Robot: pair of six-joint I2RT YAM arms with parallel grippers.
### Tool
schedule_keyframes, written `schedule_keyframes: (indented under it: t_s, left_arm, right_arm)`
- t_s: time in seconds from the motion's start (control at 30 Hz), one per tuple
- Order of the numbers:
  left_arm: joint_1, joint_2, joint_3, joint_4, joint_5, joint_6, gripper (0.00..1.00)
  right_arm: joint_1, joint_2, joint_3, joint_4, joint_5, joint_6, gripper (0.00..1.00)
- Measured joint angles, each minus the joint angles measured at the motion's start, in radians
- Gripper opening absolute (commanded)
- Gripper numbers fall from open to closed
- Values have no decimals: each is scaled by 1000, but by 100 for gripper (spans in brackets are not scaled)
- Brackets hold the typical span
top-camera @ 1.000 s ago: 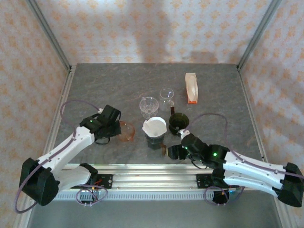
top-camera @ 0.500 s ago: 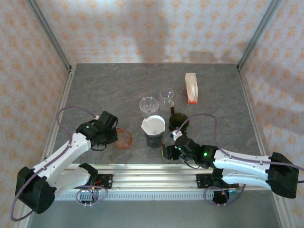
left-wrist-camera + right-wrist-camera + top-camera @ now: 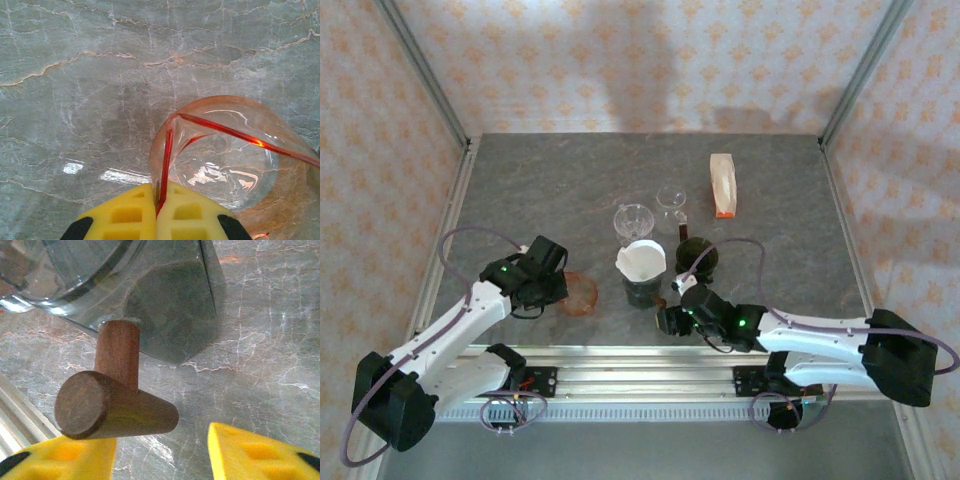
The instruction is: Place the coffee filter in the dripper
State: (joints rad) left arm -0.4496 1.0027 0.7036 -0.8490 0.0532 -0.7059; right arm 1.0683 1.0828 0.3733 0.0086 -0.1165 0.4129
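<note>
The white coffee filter [image 3: 641, 260] sits open in the mouth of a dark glass dripper [image 3: 643, 291] at the table's middle. That dripper's wooden handle [image 3: 115, 405] sticks out toward my right gripper [image 3: 162, 452]. The gripper is open, with the handle lying over its left finger [image 3: 65, 457] and a wide gap to the right finger. In the top view the right gripper [image 3: 667, 320] is just near-right of the dark glass dripper. My left gripper [image 3: 157, 200] is shut on the rim of an orange see-through dripper [image 3: 225, 160], which rests on the table left of the filter [image 3: 582, 293].
A second dark dripper [image 3: 697, 255] stands right of the filter. Two clear glass cups [image 3: 633, 222] [image 3: 671, 200] stand behind it. A white and orange filter pack [image 3: 722, 185] lies at the back right. The metal rail [image 3: 640, 375] runs along the near edge.
My left arm has drawn back to the near-left with the orange dripper. My right gripper has moved left, up to the dark dripper's wooden handle.
</note>
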Motion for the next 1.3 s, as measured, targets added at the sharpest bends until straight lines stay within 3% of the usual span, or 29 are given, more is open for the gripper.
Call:
schedule_keyframes:
  t_s: [0.5,0.87,1.3]
  left_arm:
    - [0,-7,-7,0,17,-2,0]
    - [0,-14,-24,1,18,-4,0]
    - [0,-15,-25,1,21,-4,0]
  right_arm:
    - [0,82,51,51,65,-146,40]
    - [0,198,76,152,126,-217,37]
    - [0,206,40,278,183,-244,37]
